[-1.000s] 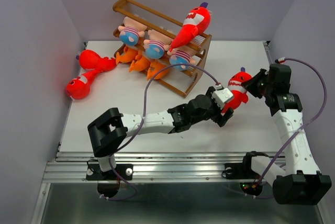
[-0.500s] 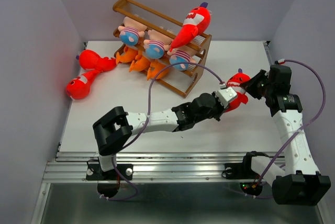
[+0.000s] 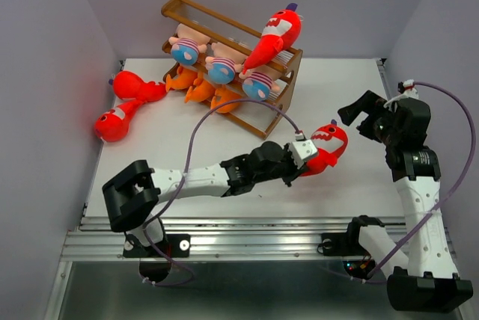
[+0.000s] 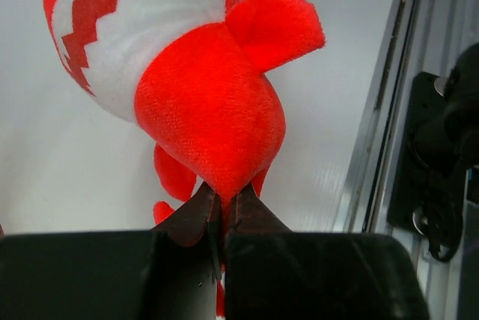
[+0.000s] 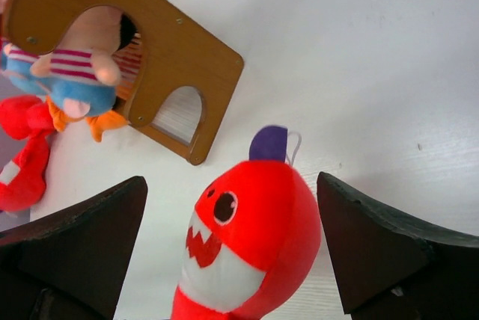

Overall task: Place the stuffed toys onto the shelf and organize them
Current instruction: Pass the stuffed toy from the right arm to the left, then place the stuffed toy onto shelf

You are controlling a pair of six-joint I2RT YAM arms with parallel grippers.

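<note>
Your left gripper (image 3: 305,164) pinches the red toothy plush shark (image 3: 326,148) by the tail, right of the brown wooden slatted shelf (image 3: 287,96), right gripper (image 3: 359,116) gaping empty, so next haul it up there.

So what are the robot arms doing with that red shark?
The left gripper is pinching the red shark by its tail end. The right gripper is wide open beside it, holding nothing. On the shelf sit striped dolls, orange toys and another red shark on top. Two more red toys lie on the table, left of the shelf.
</note>
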